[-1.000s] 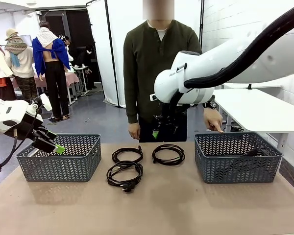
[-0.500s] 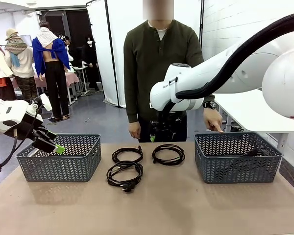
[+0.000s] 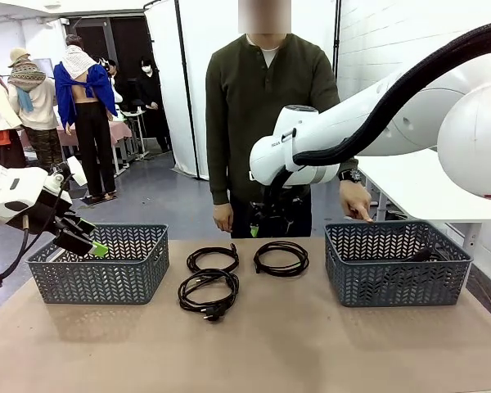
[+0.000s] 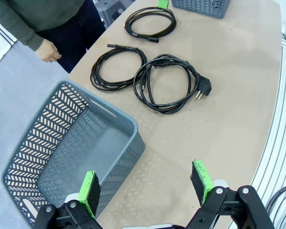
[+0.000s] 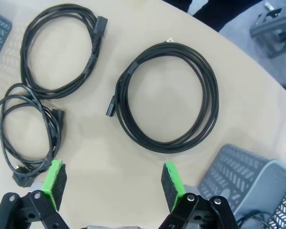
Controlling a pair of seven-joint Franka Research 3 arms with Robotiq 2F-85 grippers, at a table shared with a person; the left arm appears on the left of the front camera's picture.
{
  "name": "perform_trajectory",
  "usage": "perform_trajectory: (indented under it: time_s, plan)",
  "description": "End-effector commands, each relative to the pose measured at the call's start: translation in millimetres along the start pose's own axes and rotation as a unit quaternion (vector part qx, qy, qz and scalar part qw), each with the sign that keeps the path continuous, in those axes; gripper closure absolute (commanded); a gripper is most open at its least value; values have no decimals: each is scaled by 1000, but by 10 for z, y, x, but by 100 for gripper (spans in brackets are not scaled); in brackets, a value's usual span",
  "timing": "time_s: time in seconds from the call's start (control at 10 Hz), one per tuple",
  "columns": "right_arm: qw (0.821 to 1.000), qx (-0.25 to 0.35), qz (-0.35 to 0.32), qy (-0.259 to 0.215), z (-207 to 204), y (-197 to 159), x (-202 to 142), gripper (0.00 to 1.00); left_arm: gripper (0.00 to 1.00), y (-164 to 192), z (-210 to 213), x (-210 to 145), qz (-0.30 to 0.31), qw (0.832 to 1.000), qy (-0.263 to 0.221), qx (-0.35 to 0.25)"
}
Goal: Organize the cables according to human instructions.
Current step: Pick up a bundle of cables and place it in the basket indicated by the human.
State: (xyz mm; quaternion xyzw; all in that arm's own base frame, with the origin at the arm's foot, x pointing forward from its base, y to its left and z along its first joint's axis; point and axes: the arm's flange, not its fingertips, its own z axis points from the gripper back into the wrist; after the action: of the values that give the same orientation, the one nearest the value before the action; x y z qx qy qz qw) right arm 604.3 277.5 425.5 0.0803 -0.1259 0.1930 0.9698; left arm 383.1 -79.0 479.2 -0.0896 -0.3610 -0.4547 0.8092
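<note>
Three black coiled cables lie between the baskets: one at the far left (image 3: 212,258), one at the far right (image 3: 281,258), one nearer with a plug (image 3: 208,292). A dark cable (image 3: 417,255) shows inside the right basket (image 3: 397,266). The human's hand (image 3: 356,202) points down at that basket's far rim. My right gripper (image 3: 266,223) hangs open above the far right cable (image 5: 167,98), its jaws (image 5: 113,185) empty. My left gripper (image 3: 86,237) is open and empty over the left basket's (image 4: 62,143) near corner, pads (image 4: 89,193) wide apart.
The grey left basket (image 3: 98,264) holds nothing I can see. Bare tabletop (image 3: 254,352) stretches in front of the cables. People stand far off at the back left, and a white table (image 3: 434,184) stands behind the right basket.
My right arm has shifted a little to the left and lower over the far right cable, then held still. The left arm, the cables and the pointing hand have not moved.
</note>
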Motion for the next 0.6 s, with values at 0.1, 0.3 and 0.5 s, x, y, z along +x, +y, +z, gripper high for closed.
perform_trajectory:
  time_s: [0.1, 0.3, 0.5]
  plan:
    - [1000, 0, 0, 0, 0, 0, 0, 0, 0, 32, -13, -24, -1, 1000, -3, -3]
    - [998, -26, -63, 7, -90, 68, 119, 0, 0, 32, -13, -24, -1, 1000, -3, -3]
    - [991, -47, -121, 18, -221, 130, 215, 0, 0, 32, -13, -24, -1, 1000, -3, -3]
